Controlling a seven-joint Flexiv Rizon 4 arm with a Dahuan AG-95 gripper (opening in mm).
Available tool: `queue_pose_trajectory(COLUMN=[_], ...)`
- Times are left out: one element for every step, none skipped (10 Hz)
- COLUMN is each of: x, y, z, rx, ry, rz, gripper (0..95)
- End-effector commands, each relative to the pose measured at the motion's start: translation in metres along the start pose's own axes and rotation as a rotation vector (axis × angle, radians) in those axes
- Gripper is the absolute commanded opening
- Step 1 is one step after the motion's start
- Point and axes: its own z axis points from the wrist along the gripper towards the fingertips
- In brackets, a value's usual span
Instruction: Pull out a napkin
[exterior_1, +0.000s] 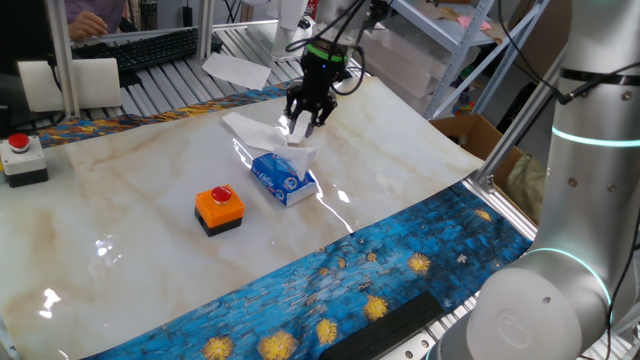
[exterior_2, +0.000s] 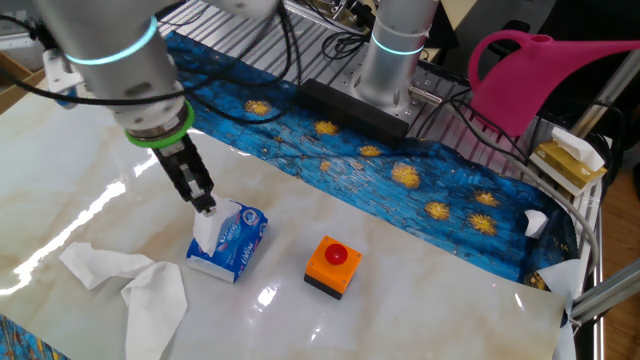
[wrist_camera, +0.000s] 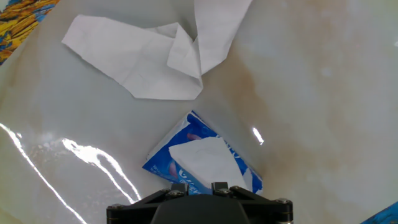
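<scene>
Two fixed cameras face the table (exterior_1: 120, 230) from opposite sides; hand camera looks straight down.

I see a glossy, marble-patterned table top (exterior_1: 420, 170) throwing back bright glare, with thin, matt white paper in the napkin (exterior_2: 207, 232) and in the crumpled loose tissues (exterior_2: 130, 283) at its 8 o'clock. The blue carton (exterior_2: 240, 240) looks smooth and slightly shiny, and the orange button box (exterior_2: 331, 265) looks like hard, smooth plastic.

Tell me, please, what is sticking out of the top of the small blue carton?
A white napkin rises from the slot of the blue carton, with the tool closed on its upper end. Whatever tissue remains inside the carton is hidden by its walls.
</scene>
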Motion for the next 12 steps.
queue_pose_trajectory(x=[-0.002,-0.005,-0.009,-0.013,-0.016,-0.018,-0.023,-0.027,-0.029,-0.030,-0.030,-0.030], y=[-0.002,-0.004,-0.008,-0.012,-0.011,-0.012,-0.012,-0.013,-0.013,-0.014,-0.014,-0.014], z=[0.001,0.006,0.011,0.017,0.021,0.025,0.033,0.042,0.046,0.048,0.048,0.048], rx=[0.192,0.212,0.204,0.195,0.185,0.176,0.159,0.129,0.123,0.115,0.106,0.095], ry=[-0.262,-0.274,-0.273,-0.271,-0.270,-0.267,-0.258,-0.250,-0.247,-0.245,-0.240,-0.229], rz=[-0.478,-0.513,-0.513,-0.511,-0.496,-0.495,-0.492,-0.481,-0.476,-0.471,-0.463,-0.456], gripper=[95.0,95.0,95.0,95.0,95.0,76.0,76.0,76.0,76.0,76.0,76.0,76.0])
